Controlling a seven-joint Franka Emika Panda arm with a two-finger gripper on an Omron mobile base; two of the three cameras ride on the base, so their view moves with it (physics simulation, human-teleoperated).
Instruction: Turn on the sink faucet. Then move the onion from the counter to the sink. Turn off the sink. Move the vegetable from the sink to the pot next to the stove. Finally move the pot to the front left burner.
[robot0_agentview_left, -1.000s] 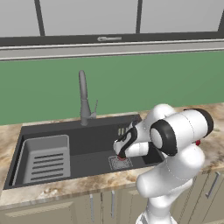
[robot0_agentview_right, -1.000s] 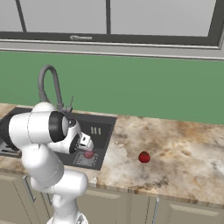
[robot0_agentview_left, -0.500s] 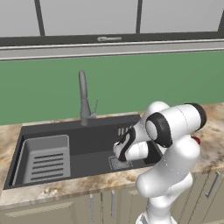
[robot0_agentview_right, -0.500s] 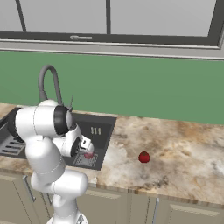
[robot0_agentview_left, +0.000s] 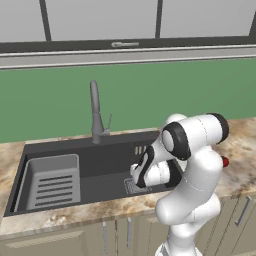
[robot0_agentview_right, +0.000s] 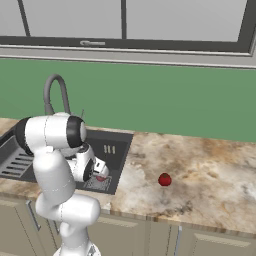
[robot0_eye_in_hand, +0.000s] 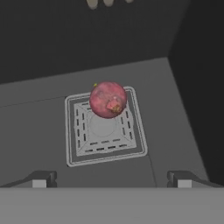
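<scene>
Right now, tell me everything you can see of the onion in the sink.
The onion is a small round ball, mottled pinkish red with a paler orange patch on the side facing the hand camera and a tiny yellowish speck at its upper left edge. It looks whole. It rests on the square drain grate on the dark sink floor, over the grate's far half. The open gripper hangs above it without touching. In the right base view it shows as a reddish spot beside the gripper.

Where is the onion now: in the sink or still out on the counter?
In the sink. The hand view shows the onion resting on the square drain grate of the sink, the gripper open above it.
</scene>
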